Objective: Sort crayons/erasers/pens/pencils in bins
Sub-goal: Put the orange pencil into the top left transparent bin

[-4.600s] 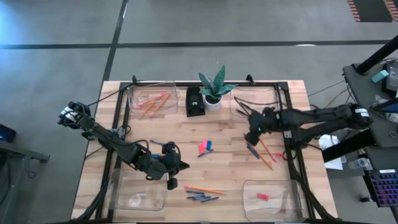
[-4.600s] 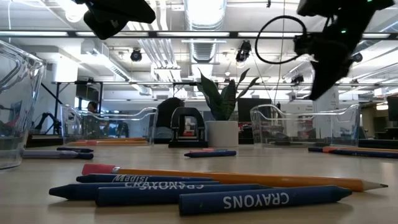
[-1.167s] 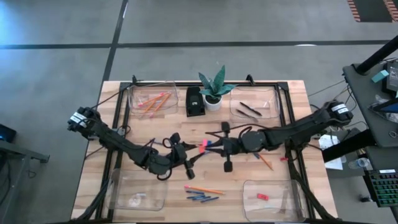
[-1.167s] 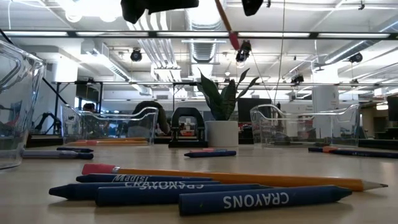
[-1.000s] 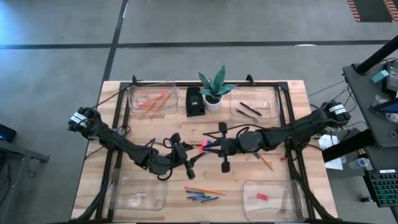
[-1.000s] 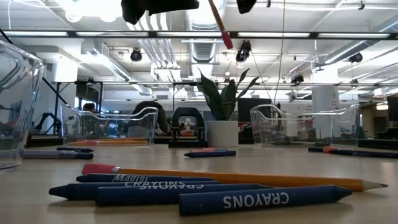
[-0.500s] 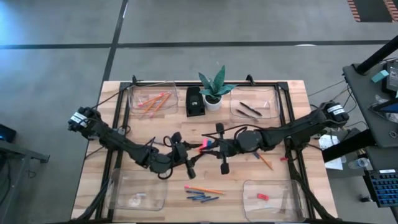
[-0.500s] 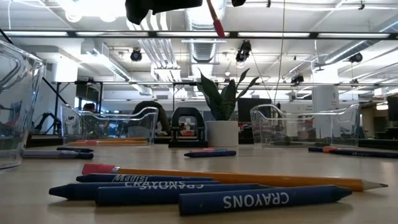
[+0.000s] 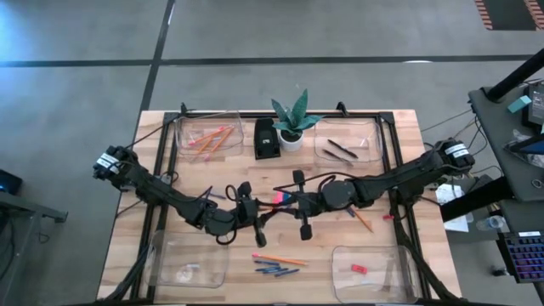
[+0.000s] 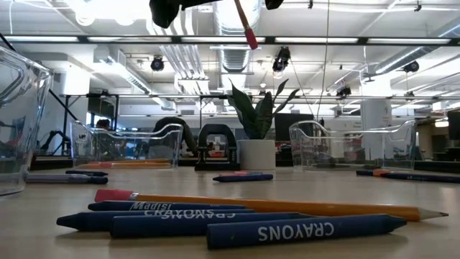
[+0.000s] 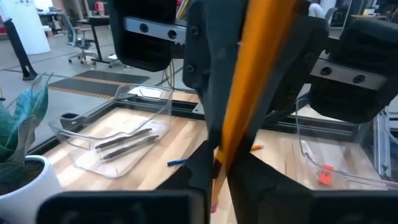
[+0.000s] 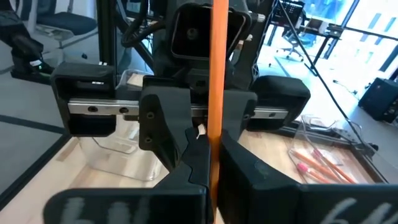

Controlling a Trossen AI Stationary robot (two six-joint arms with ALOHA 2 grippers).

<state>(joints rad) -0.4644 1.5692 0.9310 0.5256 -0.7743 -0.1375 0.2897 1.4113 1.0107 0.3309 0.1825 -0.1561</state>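
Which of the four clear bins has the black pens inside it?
The far right bin, beside the plant, holds two dark pens. The far left one holds orange pencils; the near right one an eraser.

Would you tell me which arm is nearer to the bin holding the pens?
Right. The right arm ends a short way from the pen bin, toward the table's middle; the left arm ends farther off, beyond the pencil between them.

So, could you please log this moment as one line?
handover | left gripper: shut on pencil | right gripper: shut on pencil | above table centre
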